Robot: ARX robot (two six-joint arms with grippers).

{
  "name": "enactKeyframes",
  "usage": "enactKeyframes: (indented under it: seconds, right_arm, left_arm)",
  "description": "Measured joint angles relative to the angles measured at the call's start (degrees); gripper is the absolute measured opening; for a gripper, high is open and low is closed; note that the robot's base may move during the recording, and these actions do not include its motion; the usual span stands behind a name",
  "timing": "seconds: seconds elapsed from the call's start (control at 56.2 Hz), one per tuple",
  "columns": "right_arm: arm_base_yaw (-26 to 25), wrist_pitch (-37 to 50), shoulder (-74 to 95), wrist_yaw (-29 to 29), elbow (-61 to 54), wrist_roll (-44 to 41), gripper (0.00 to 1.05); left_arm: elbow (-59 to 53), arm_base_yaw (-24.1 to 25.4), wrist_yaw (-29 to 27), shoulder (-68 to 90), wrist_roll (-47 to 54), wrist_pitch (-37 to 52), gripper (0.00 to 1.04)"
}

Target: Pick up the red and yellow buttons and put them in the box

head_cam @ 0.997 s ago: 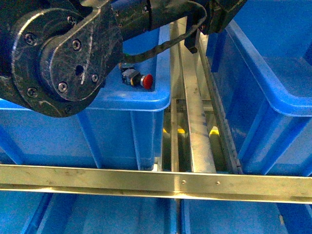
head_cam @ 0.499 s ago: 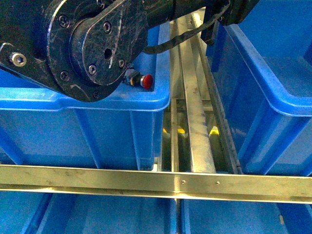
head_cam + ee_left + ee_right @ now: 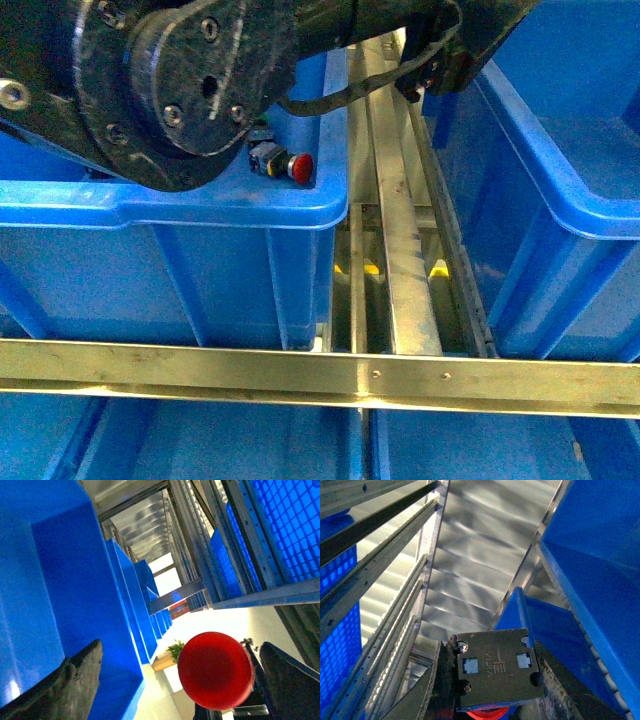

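A red button (image 3: 300,166) with a black body lies inside the left blue bin (image 3: 200,205), near its right corner. In the left wrist view a red domed cap (image 3: 215,670) sits between the dark fingers (image 3: 75,680) of my open left gripper (image 3: 180,680); whether they touch it is unclear. My right gripper (image 3: 492,700) is shut on another red button, showing its square black body (image 3: 495,667) and a sliver of red cap (image 3: 487,713). The blue box (image 3: 560,180) stands at the right. No yellow button is in view.
A large black arm joint (image 3: 180,80) covers the upper left of the front view, and a dark arm end with a cable (image 3: 440,60) hangs by the box's rim. Metal rails (image 3: 400,250) run between the bins. A metal bar (image 3: 320,375) crosses the front.
The black arm joint has swung upward and a little right in the front view. The dark arm end by the box's rim has come down slightly. The red button in the left bin has not moved.
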Motion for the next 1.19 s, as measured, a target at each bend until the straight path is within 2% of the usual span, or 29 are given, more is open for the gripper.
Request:
enactKeyframes:
  seconds: [0.178, 0.338, 0.516, 0.659, 0.694, 0.73, 0.801, 0.819, 0.89, 1.015, 1.068, 1.086, 1.104, 1.157, 1.193]
  right_arm:
    - [-1.0, 0.9, 0.9, 0.3, -1.6, -1.7, 0.35]
    - [-0.8, 2.0, 4.3, 2.6, -3.8, -4.3, 0.35]
    - [2.6, 2.7, 5.9, 6.3, -5.1, -8.3, 0.34]
    - [5.9, 1.9, 5.8, 8.2, -3.7, -13.5, 0.34]
    - [6.8, 1.2, 5.9, 8.7, -2.8, -15.2, 0.34]
    - [8.0, 0.7, 6.0, 9.3, -1.6, -17.2, 0.34]
    - [9.5, -0.2, 6.4, 10.3, 0.4, -20.4, 0.34]
    - [9.8, -0.5, 6.5, 10.7, 1.0, -21.0, 0.34]
    - [11.0, -1.8, 7.0, 11.3, 2.5, -22.9, 0.34]
    - [13.6, -4.3, 7.9, 11.2, 4.6, -26.3, 0.34]
    - [15.1, -5.3, 8.0, 10.2, 5.3, -27.5, 0.34]
    - [15.5, -5.6, 8.0, 9.7, 5.5, -27.8, 0.34]
    - [16.1, -6.3, 8.0, 8.9, 5.6, -28.5, 0.34]
    - [16.6, -8.2, 7.6, 7.3, 5.6, -29.7, 0.34]
    - [16.5, -9.7, 6.6, 6.6, 5.6, -30.4, 0.34]
  left_arm:
    - [-3.8, 3.3, -1.7, -7.6, 6.9, -4.5, 0.97]
    - [-11.0, 8.3, -1.6, -18.5, 16.1, -10.6, 0.97]
    - [-24.9, 17.2, 4.5, -36.7, 22.4, -13.6, 0.97]
    - [-35.2, 30.5, 16.1, -55.4, 23.0, -19.5, 0.97]
    - [-37.8, 35.6, 20.3, -59.9, 22.5, -20.5, 0.97]
    - [-41.5, 44.2, 26.8, -65.2, 21.5, -22.7, 0.97]
    - [-47.6, 56.6, 36.5, -67.9, 15.9, -15.4, 0.97]
    - [-48.3, 58.2, 37.7, -68.0, 14.7, -14.1, 0.97]
    - [-53.4, 68.8, 45.7, -65.6, 8.2, -2.1, 0.97]
    - [-57.5, 75.7, 49.0, -60.1, -2.1, 7.3, 0.97]
    - [-59.6, 79.4, 39.8, -64.7, 5.0, -3.5, 0.88]
    - [-60.9, 80.3, 35.4, -68.3, 9.9, -10.1, 0.84]
    - [-62.8, 80.5, 27.3, -73.0, 18.1, -17.9, 0.78]
    - [-67.6, 75.8, 14.8, -81.9, 36.8, -33.0, 0.65]
    - [-70.6, 71.5, 10.1, -88.2, 47.3, -40.3, 0.56]
